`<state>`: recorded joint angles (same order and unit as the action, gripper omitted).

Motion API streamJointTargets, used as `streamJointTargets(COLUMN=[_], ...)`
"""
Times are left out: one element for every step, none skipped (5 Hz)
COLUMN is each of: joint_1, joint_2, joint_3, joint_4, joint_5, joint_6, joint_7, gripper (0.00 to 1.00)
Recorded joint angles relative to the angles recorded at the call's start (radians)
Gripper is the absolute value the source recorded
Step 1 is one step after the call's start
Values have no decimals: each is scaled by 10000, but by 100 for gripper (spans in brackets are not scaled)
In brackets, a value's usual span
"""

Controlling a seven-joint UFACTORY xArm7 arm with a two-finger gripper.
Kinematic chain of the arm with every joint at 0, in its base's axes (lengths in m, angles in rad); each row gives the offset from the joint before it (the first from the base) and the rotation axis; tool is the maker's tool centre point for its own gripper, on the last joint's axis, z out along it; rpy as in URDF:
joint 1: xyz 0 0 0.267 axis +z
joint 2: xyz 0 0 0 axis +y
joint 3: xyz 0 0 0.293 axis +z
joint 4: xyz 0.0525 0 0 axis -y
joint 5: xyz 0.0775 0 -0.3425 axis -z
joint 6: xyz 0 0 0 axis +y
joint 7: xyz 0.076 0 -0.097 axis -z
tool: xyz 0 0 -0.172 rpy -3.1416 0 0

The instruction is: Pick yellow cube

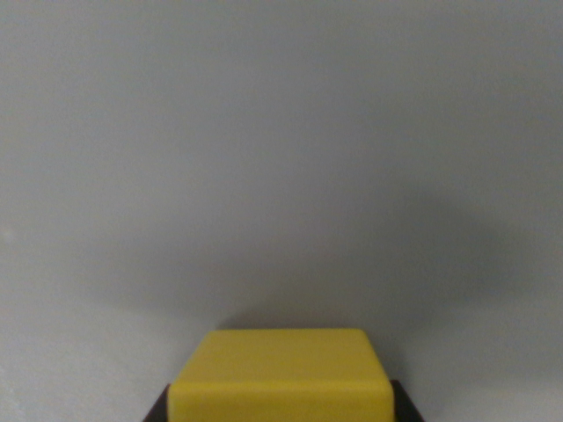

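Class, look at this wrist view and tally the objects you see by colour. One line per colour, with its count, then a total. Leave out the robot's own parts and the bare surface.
Yellow: 1, the yellow cube at the bottom edge, with dark end effector parts showing at either side of it.
Other colours: 0, only a plain grey surface.
Total: 1

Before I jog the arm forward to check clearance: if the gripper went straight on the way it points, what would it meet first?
The yellow cube already sits between the dark fingertips. Beyond it, only the plain grey surface shows, so that would likely come first; depth is unclear.
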<state>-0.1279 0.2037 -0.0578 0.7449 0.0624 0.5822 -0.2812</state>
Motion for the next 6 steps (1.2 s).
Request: streamJointTargets(joint_1=[0,1,1,2,2,4], joint_2=[0,-50,-50,-115,-115,-198], joint_3=[0,-1,-1,-2,-2,-4], joint_4=[0,85,85,197,197,340], joint_5=[0,-7,-7,-16,-16,-28], joint_6=[0,135,135,312,312,537], joint_7=[0,7,7,17,17,29], gripper=[100,100,100,100,100,100])
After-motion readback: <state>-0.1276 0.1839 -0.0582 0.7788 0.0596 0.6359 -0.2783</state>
